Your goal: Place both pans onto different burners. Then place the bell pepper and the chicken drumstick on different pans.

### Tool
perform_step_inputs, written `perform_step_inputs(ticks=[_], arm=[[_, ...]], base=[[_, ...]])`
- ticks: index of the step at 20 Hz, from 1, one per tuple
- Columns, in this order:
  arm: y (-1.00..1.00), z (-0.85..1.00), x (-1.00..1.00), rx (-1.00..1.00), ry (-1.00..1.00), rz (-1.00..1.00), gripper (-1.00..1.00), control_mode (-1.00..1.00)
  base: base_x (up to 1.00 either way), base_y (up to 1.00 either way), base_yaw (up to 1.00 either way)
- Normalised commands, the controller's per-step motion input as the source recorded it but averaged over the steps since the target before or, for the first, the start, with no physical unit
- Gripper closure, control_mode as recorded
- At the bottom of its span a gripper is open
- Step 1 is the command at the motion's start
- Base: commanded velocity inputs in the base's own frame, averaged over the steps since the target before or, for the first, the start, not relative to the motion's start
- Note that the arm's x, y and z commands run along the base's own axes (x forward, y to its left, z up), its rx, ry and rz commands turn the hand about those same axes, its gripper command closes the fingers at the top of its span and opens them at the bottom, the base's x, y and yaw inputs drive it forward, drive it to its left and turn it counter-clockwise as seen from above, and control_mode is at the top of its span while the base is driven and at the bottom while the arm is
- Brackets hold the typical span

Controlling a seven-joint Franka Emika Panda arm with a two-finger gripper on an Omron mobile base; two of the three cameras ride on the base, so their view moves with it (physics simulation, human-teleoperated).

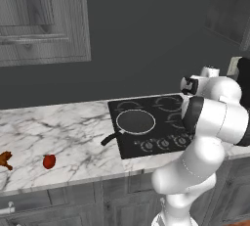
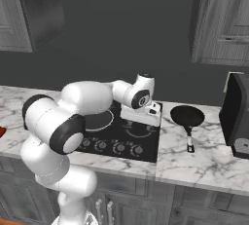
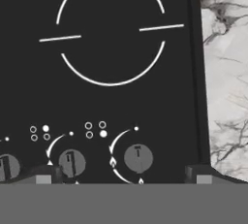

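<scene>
One pan point(image 1: 135, 122) already sits on the near-left burner of the cooktop point(image 1: 156, 139), its handle pointing out left over the bench point(image 1: 63, 137). The second pan point(image 2: 187, 116) lies on the marble to the right of the cooktop with its handle towards the near edge, so moving it looks like the step in hand. The gripper point(image 3: 123, 177) hangs over the right side of the cooktop with its jaws wide and nothing between them, above a bare burner ring point(image 3: 111, 31) and the knobs point(image 3: 138, 158). The next move probably calls for swinging right, dropping to that pan's handle or rim and carrying it to a free burner. The left base view alone gives the whole bell pepper point(image 1: 49, 161) and the chicken drumstick point(image 1: 5, 159), far left on the bench and near each other; the right base view alone gives the second pan.
</scene>
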Motion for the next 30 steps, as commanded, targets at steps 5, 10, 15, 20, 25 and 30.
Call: perform_step_inputs(ticks=[5, 10, 15, 20, 25, 30], arm=[[-0.5, -0.03, 0.0, 0.0, -0.03, 0.05, -1.0, -1.0], [-0.41, -0.14, 0.0, 0.0, -0.06, 0.02, -1.0, -1.0], [-0.49, -0.01, 0.07, 0.0, -0.08, 0.01, -1.0, -1.0], [-0.46, 0.0, 0.02, -0.01, -0.08, 0.01, -1.0, -1.0], [-0.28, 0.0, 0.0, -0.12, -0.1, 0.06, -1.0, -1.0], [-0.19, 0.0, 0.0, -0.11, -0.01, 0.0, -1.0, -1.0]], base=[[0.0, 0.0, 0.0], [0.0, 0.0, 0.0], [0.0, 0.0, 0.0], [0.0, 0.0, 0.0], [0.0, 0.0, 0.0], [0.0, 0.0, 0.0]])
